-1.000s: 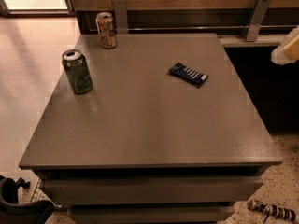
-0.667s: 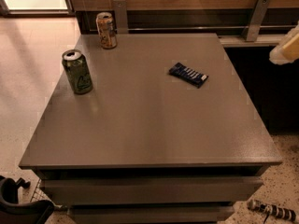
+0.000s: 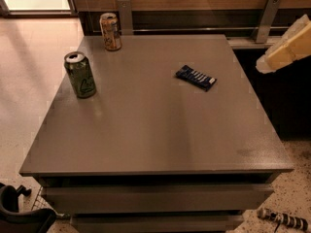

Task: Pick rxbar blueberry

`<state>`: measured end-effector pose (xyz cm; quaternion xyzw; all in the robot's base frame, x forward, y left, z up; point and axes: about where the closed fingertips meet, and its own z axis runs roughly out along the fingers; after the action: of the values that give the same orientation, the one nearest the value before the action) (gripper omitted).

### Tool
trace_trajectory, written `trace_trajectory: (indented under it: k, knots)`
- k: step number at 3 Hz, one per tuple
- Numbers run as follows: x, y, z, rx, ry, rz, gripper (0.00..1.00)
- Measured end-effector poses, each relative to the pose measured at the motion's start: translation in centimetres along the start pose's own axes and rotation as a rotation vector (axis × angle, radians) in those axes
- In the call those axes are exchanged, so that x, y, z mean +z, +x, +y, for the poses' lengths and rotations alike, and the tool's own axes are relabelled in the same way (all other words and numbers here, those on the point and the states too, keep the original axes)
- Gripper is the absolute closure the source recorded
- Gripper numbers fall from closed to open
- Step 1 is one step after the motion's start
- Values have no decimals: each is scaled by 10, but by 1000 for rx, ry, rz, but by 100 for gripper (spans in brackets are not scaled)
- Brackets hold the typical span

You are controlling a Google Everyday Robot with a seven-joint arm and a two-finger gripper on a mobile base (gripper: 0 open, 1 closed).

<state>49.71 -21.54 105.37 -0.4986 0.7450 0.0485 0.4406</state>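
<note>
The rxbar blueberry [image 3: 196, 77] is a small flat bar in a dark blue wrapper with white lettering. It lies flat on the grey table [image 3: 146, 130], right of centre and toward the back. My gripper [image 3: 285, 48] shows as a pale cream shape at the right edge of the view, above and to the right of the bar, off the table's right side. It is well apart from the bar and holds nothing that I can see.
A green can [image 3: 80, 74] stands upright near the table's left edge. A tan and orange can [image 3: 111, 31] stands at the back left corner. Metal brackets [image 3: 266, 18] and a wooden wall panel run behind the table. Part of a black object [image 3: 19, 212] shows at bottom left.
My gripper has moved a little to the left, further into view at the right edge. The bar and both cans have not moved.
</note>
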Motion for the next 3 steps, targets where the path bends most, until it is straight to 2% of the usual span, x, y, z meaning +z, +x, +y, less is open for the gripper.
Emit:
trace_trajectory:
  k: [1,2,3]
  knots:
    - [30,9,1,73,-38,-76,0]
    - [82,12,-23,84,-36,-159,0]
    - [87,14,-25,98,-39,-161,0]
